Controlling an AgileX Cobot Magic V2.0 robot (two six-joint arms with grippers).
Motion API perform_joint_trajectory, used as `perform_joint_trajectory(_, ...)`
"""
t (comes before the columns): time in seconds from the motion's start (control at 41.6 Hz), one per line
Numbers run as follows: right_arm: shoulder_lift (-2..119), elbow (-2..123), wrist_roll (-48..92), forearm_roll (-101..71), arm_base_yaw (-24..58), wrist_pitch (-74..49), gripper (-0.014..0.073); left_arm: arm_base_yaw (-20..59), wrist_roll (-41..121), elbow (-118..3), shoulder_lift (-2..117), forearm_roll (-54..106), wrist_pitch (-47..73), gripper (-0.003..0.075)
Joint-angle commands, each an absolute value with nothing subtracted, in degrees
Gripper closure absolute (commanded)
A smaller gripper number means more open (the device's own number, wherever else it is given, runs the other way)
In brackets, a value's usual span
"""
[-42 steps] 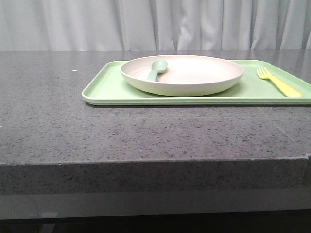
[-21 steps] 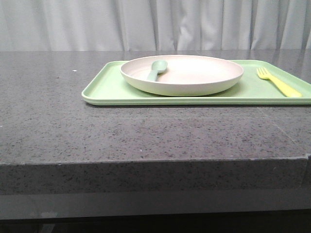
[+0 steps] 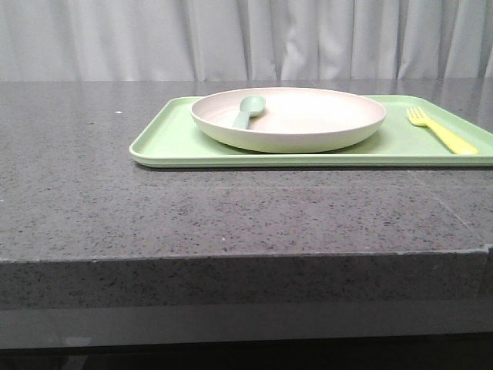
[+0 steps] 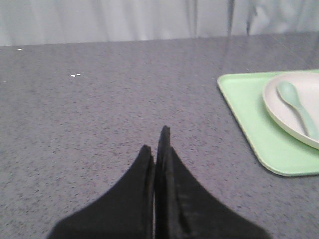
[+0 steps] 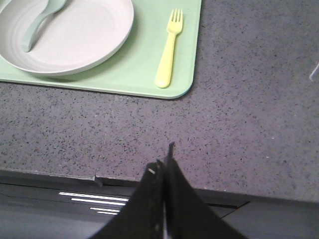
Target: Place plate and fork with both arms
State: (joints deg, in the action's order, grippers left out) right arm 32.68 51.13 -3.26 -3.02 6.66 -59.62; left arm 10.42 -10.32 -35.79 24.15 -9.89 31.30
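The cream plate (image 3: 289, 117) sits on the light-green tray (image 3: 166, 142), with a pale grey-green spoon (image 3: 248, 110) lying in it. The yellow fork (image 3: 441, 131) lies on the tray to the right of the plate. The plate (image 5: 75, 32) and fork (image 5: 168, 52) also show in the right wrist view, and the plate (image 4: 286, 114) shows in the left wrist view. My left gripper (image 4: 155, 139) is shut and empty over bare counter, left of the tray. My right gripper (image 5: 165, 155) is shut and empty above the counter's front edge, nearer than the fork. Neither gripper shows in the front view.
The grey speckled stone counter (image 3: 115, 200) has a front edge (image 3: 231, 258) that drops off toward me. A white curtain (image 3: 246, 38) hangs behind. The tray's near right corner (image 5: 182, 92) lies between my right gripper and the fork.
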Motion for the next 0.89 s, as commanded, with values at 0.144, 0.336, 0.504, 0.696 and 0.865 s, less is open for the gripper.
perform_joint_trajectory(0.144, 32.77, 52.57, -2.45, -2.49, 6.43, -56.37, 0.0662, -0.59, -10.28, -20.60, 6.39, -7.25, 14.69, 0.0738)
perform_joint_trajectory(0.336, 32.77, 52.57, -2.45, -2.49, 6.43, -56.37, 0.0662, -1.70, -10.11, -12.39, -1.80, -4.65, 12.15, 0.0738)
perform_joint_trajectory(0.504, 32.77, 52.57, -2.45, -2.49, 6.43, -56.44, 0.0662, -1.56, 4.71, -6.80, -1.51, 8.13, 8.71, 0.0738)
perform_joint_trajectory(0.696, 32.77, 52.57, -2.45, -2.49, 6.43, -56.44, 0.0662, -1.56, 1.59, -2.24, -1.51, 4.18, 3.38, 0.0738)
perform_joint_trajectory(0.865, 32.77, 52.57, -2.45, -2.49, 6.43, -56.44, 0.0662, -1.33, -4.05, 0.45, -1.61, -0.33, -1.12, 0.0738)
